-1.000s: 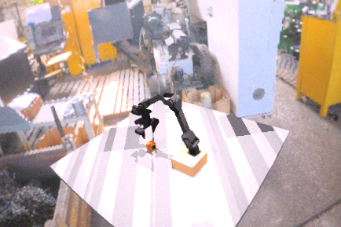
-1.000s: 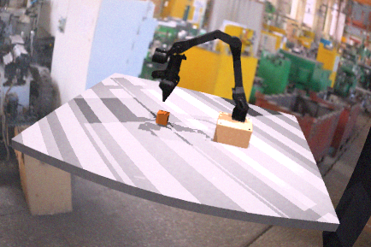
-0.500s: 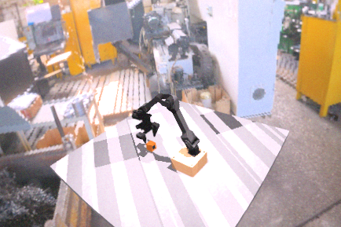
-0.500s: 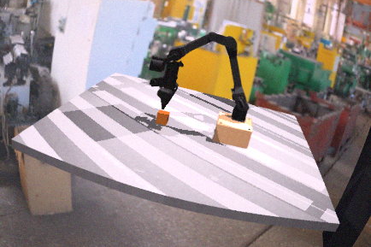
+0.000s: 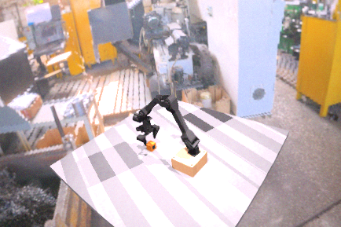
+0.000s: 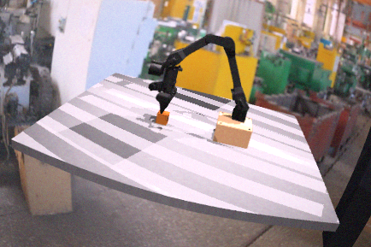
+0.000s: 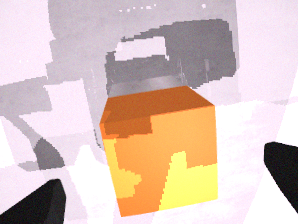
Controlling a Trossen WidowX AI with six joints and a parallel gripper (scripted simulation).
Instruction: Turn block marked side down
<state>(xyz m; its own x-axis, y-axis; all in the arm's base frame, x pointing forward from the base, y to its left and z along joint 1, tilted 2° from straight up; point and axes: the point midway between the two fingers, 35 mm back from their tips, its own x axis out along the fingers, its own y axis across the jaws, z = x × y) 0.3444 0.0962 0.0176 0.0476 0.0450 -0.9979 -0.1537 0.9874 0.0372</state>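
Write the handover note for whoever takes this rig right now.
Gripper: open, holding nothing, poised directly above the orange block, fingers wide on either side in the wrist view.
Orange block: resting on the striped table, beside the arm's tan base mount. Which face carries the mark cannot be told.
Done: approach only.
Left: grasp the block, turn it marked side down, release it on the table.
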